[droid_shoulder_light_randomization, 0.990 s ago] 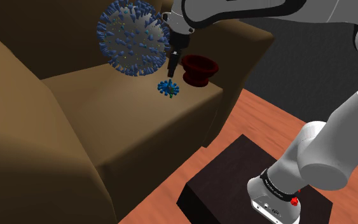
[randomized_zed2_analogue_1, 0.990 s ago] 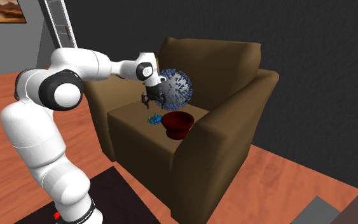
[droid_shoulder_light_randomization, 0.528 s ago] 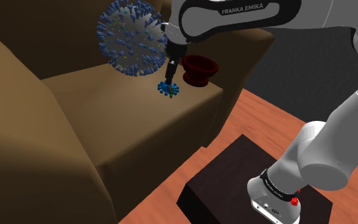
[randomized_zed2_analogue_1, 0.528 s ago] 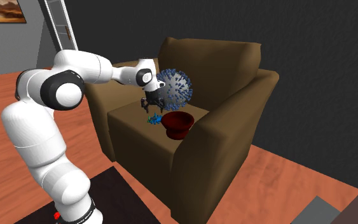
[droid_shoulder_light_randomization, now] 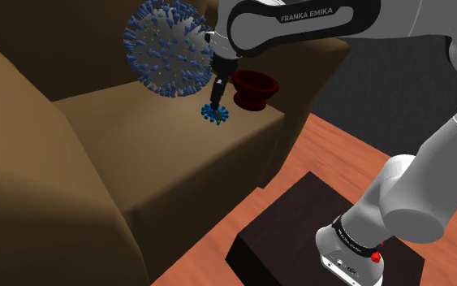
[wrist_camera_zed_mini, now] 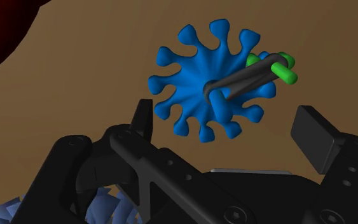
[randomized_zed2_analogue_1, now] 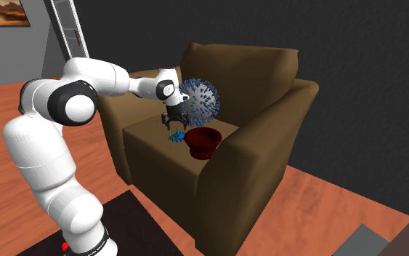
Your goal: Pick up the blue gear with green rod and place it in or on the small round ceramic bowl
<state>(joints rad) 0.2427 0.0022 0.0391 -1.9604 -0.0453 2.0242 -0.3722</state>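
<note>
The blue gear (droid_shoulder_light_randomization: pixel 214 113) with a green rod lies on the brown armchair seat (droid_shoulder_light_randomization: pixel 137 138), near its front edge. In the wrist view the gear (wrist_camera_zed_mini: pixel 203 86) lies flat, its green rod (wrist_camera_zed_mini: pixel 279 67) sticking out to one side. My black gripper (droid_shoulder_light_randomization: pixel 218 93) hangs right above the gear, pointing down, its fingers open and apart, touching nothing. The gear sits just ahead of the gripper (wrist_camera_zed_mini: pixel 228 124), between the two fingers' lines. A dark red round bowl (droid_shoulder_light_randomization: pixel 253 88) stands on the seat just to the shoulder view's right of the gear. The second exterior view has the gear (randomized_zed2_analogue_1: pixel 175 136), bowl (randomized_zed2_analogue_1: pixel 203 141) and gripper (randomized_zed2_analogue_1: pixel 173 121) close together.
A large grey ball with blue spikes (droid_shoulder_light_randomization: pixel 170 49) rests at the back of the seat, close behind the gripper. The armchair's arms (droid_shoulder_light_randomization: pixel 23 162) rise on both sides. A dark box (droid_shoulder_light_randomization: pixel 316 236) carries the robot on a wooden floor (droid_shoulder_light_randomization: pixel 340 138).
The gripper has come down closer to the gear and shifted slightly to the shoulder view's left; it stays open. Gear, bowl and spiky ball have not moved.
</note>
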